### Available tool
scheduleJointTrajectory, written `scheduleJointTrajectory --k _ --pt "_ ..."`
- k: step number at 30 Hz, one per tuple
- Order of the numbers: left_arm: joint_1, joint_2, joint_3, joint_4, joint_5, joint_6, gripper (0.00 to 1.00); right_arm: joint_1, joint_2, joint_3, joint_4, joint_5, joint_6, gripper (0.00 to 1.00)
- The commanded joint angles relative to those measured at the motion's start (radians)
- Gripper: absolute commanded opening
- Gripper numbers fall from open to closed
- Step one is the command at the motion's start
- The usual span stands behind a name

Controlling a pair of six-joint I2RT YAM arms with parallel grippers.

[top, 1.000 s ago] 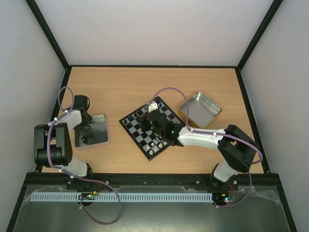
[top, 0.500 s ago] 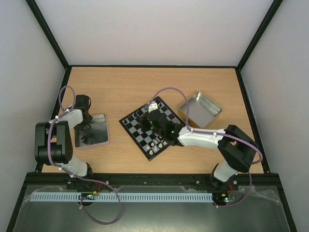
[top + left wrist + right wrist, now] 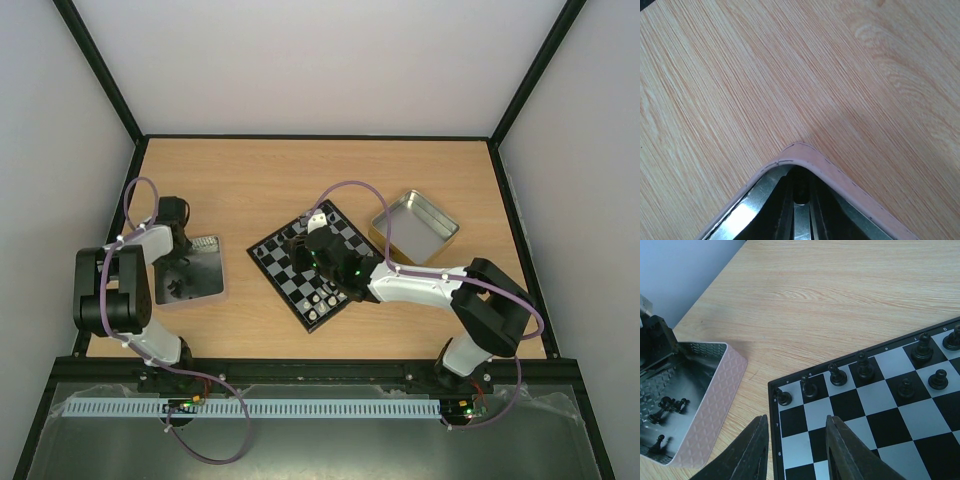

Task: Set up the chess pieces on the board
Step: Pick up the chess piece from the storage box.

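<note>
The black-and-grey checked board is lying flat, turned cornerwise. Along the board's upper-left edge, black chessmen are standing upright, with two more one row in. Other black pieces are sitting well apart, left of the board.

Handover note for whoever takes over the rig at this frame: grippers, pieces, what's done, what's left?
Left gripper: shut inside the pink tin; whether it pinches a piece is hidden.
Right gripper: open, empty, over the board corner.
Done: several black pieces stand along one board edge.
Left: loose black pieces lie in the tin; more squares to fill.
</note>
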Motion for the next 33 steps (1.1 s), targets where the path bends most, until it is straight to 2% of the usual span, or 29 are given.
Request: scheduleJointTrajectory --k 1,8,18,24,33 --pt "-0.014 -0.006 0.027 -0.002 -0.034 0.005 0.06 0.0 -0.034 -0.009 0.008 0.033 -0.003 0.31" --pt "-0.053 -0.082 0.008 -0.05 0.006 0.005 0.05 0.0 -0.052 -0.015 0.005 0.046 0.001 0.31" --pt "-0.126 -0.171 -0.074 -0.101 0.197 -0.015 0.06 0.001 -0.049 -0.013 0.004 0.042 0.014 0.31" --pt "-0.194 -0.22 -0.059 -0.145 0.218 -0.004 0.06 0.0 -0.066 -0.014 -0.015 0.07 0.033 0.3" --pt "-0.394 -0.332 0.022 -0.188 0.198 -0.019 0.06 -0.02 -0.157 -0.068 -0.055 0.253 0.153 0.3"
